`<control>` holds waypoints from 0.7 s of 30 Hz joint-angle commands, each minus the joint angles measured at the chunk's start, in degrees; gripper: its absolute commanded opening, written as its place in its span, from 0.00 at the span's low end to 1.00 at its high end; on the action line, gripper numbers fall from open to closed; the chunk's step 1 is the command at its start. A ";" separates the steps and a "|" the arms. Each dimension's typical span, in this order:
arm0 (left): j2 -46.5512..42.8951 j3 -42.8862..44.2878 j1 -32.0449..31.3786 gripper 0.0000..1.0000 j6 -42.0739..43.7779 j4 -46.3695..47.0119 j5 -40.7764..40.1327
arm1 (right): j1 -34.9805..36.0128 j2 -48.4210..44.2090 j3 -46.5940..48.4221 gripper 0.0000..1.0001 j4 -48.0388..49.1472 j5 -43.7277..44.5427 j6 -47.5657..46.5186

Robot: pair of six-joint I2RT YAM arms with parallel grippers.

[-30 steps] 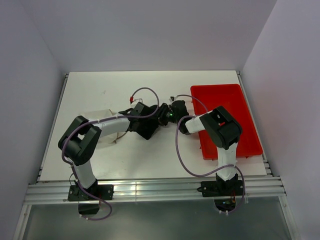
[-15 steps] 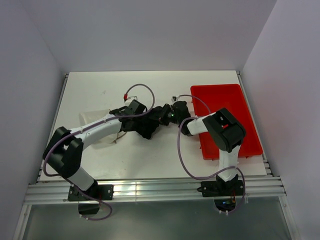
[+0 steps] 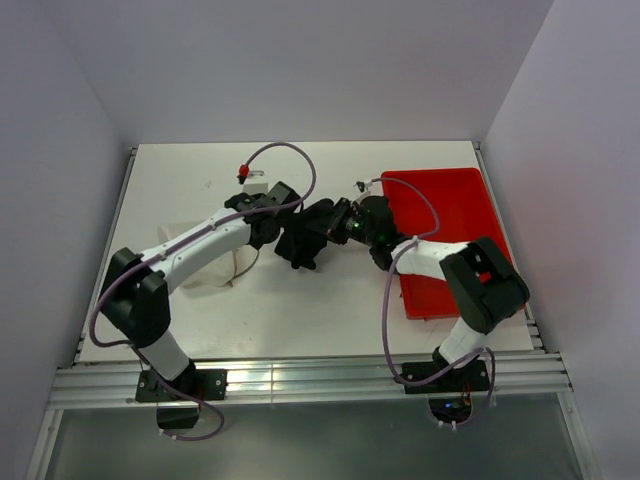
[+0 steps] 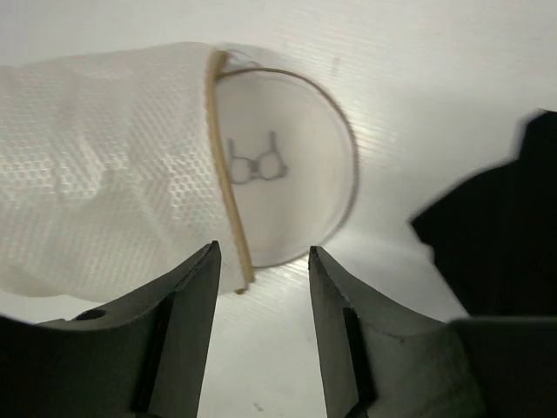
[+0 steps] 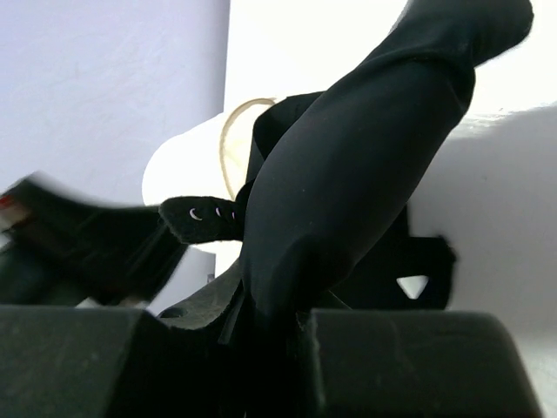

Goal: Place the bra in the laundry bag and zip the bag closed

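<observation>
1 bra (image 5: 348, 174) clamped in right pincer (image 5: 270, 326); left pincer (image 4: 263, 261) gaping, empty, above laundry bag (image 4: 104, 174) | bag half-hidden overhead

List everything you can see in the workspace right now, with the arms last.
bra: one, black, mid-table, bunched, gripped at one end.
laundry bag: one, white mesh with a tan edge and thin wire rim, left of centre, lying apart from the bra.
red tray: one, red, right side of the table, partly hidden by the right arm.
table: one, white, under everything.
left end effector: one, black, open, holding nothing, above the laundry bag's rim.
right end effector: one, black, shut on the bra, near the table's centre.
</observation>
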 commanded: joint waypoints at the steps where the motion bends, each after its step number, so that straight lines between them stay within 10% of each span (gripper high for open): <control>1: 4.62 4.21 -0.49 0.52 -3.19 -9.87 -11.19 | -0.34 -6.10 -1.33 0.10 -1.99 1.08 -2.45; 21: 21.77 12.83 2.59 0.56 -4.16 -15.51 -18.66 | -1.30 -26.33 -9.68 0.07 -12.19 3.90 -6.06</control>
